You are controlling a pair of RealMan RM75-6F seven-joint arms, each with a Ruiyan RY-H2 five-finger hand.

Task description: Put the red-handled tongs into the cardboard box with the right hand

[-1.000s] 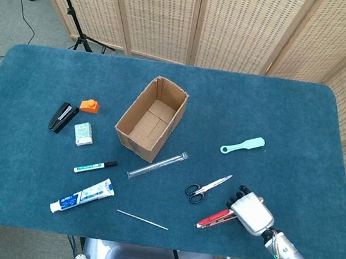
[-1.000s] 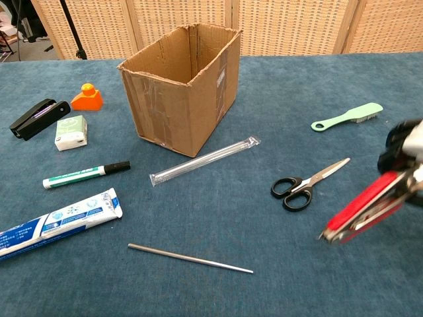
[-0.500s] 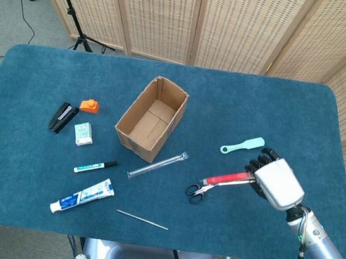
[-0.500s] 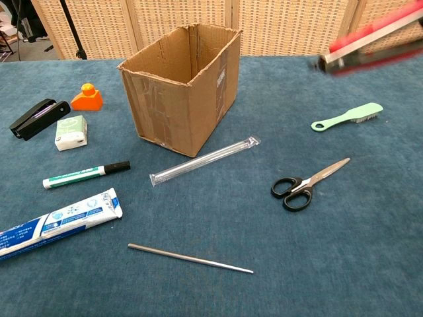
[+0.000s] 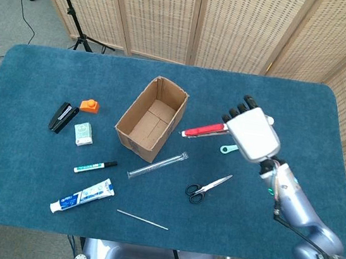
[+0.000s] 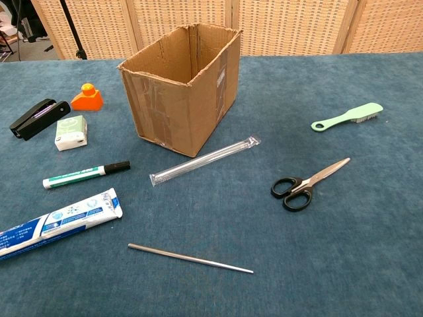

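In the head view my right hand [image 5: 252,132] is raised above the table, right of the cardboard box [image 5: 151,119], and grips the red-handled tongs [image 5: 205,130]. The tongs point left, their tip close to the box's right rim. The box stands open-topped and empty-looking at the table's middle; the chest view shows the same box [image 6: 182,86] from the side. Neither the right hand nor the tongs appear in the chest view. My left hand shows only its fingertips, at the left edge of the head view.
Scissors [image 5: 207,188] and a green brush [image 5: 228,149] lie below the raised arm. A clear tube [image 5: 157,165], thin rod [image 5: 142,219], toothpaste [image 5: 82,196], marker [image 5: 95,166], stapler [image 5: 63,117], orange piece [image 5: 89,106] and small green box [image 5: 84,134] surround the box.
My right hand has lifted the tongs off the table near the front edge and carried them up and leftward to beside the box; they have left the chest view.
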